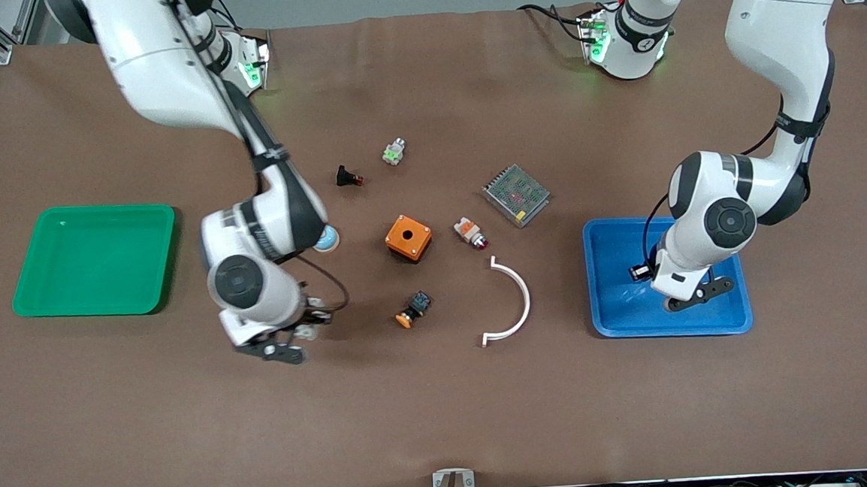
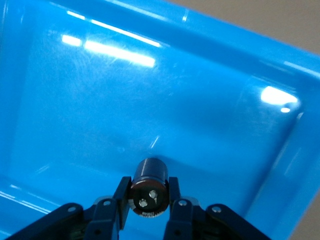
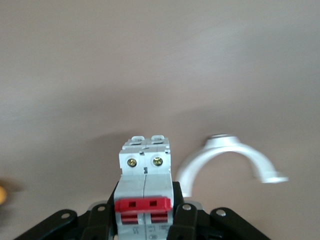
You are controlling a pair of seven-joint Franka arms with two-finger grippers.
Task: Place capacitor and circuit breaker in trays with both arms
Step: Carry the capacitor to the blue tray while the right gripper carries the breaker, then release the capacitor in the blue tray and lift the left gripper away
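My left gripper (image 1: pixel 696 297) is down inside the blue tray (image 1: pixel 611 315) at the left arm's end of the table. It is shut on the capacitor (image 2: pixel 148 186), a stubby black cylinder held just over the tray floor (image 2: pixel 150 90). My right gripper (image 1: pixel 282 351) is low over bare table between the green tray (image 1: pixel 96 260) and the orange-capped button (image 1: pixel 413 310). It is shut on the circuit breaker (image 3: pixel 145 187), a white block with red toggles. In the front view, both held parts are at least partly in sight.
An orange box (image 1: pixel 408 237), a white-orange part with a red tip (image 1: pixel 470 234), a black push-button (image 1: pixel 348 177), a small green-white part (image 1: pixel 394 152) and a mesh-covered metal unit (image 1: pixel 516 195) lie mid-table. A white curved clip (image 1: pixel 512 299) lies beside the blue tray.
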